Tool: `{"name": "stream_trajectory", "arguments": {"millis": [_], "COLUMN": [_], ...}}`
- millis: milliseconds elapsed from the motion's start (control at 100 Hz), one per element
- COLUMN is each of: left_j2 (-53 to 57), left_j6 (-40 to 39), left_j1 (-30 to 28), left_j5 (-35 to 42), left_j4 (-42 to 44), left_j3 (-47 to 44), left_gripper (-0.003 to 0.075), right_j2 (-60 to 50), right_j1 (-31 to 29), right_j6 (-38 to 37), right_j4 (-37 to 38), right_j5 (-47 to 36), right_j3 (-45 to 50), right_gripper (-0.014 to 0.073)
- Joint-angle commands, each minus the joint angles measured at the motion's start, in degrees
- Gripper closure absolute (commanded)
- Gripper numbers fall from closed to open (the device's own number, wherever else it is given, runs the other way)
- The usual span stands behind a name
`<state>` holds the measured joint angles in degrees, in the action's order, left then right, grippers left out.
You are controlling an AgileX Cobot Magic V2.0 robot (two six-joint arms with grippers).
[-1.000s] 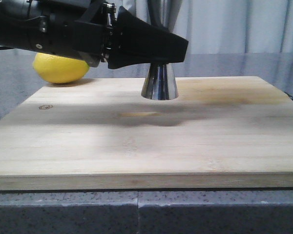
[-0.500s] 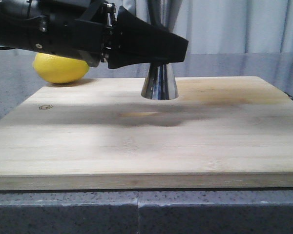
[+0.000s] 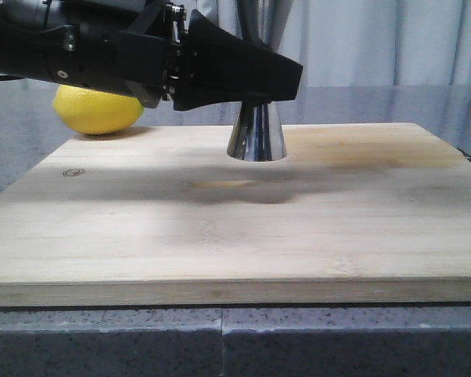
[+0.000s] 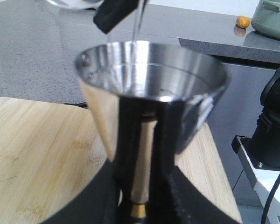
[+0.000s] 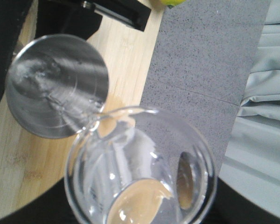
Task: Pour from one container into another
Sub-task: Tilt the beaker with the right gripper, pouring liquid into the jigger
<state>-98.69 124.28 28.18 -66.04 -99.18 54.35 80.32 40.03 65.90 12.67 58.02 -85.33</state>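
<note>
In the front view, a lemon (image 3: 98, 110) lay at the far left on the grey counter (image 3: 31, 165), just behind the back edge of the wooden cutting board (image 3: 235, 220). The left arm reached across from the left, and its left gripper (image 3: 255, 78) was clamped around the narrow waist of a steel jigger (image 3: 256, 133), whose flared base hung in the air above the board. The jigger's upper cup showed above the black fingers, running out of the top of the picture.

The left wrist view showed what the front could not: the open mouth of the jigger's upper cup (image 4: 151, 70), with liquid inside and a thin clear stream falling into it from above. A dark finger and a glass edge were just visible at the top of that picture.

The right wrist view showed the source. A clear glass (image 5: 140, 172) was tilted with its lip over the jigger's rim (image 5: 56, 86), and water ran from lip to cup. Dark gripper parts framed the glass at the bottom of that picture, but whether the right gripper's jaws were tight on it I could not tell. The lemon's edge (image 5: 170, 3) showed at the far corner.
</note>
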Motion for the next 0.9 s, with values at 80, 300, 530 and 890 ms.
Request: {"name": "stream_trajectory", "arguments": {"millis": [80, 300, 530, 890], "left_j2": [3.0, 3.0, 3.0, 3.0], "left_j6": [-0.7, -0.7, -0.7, -0.8], "left_j1": [0.4, 0.4, 0.4, 0.4], "left_j5": [-6.3, -6.3, -6.3, -6.3], "left_j4": [-3.6, -3.6, -3.6, -3.6], "left_j3": [1.6, 1.6, 1.6, 1.6], "left_gripper": [0.0739, 0.0739, 0.0739, 0.0739], "right_j2": [-1.5, -1.5, -1.5, -1.5], "right_j1": [0.2, 1.4, 1.4, 1.4], "right_j6": [-0.2, -0.2, -0.2, -0.2], "right_j4": [1.6, 2.6, 2.8, 3.7], "right_j5": [-2.2, -2.1, -1.8, -1.5], "right_j3": [-2.2, -2.2, -2.2, -2.2], "right_gripper": [0.0336, 0.0336, 0.0336, 0.0337]}}
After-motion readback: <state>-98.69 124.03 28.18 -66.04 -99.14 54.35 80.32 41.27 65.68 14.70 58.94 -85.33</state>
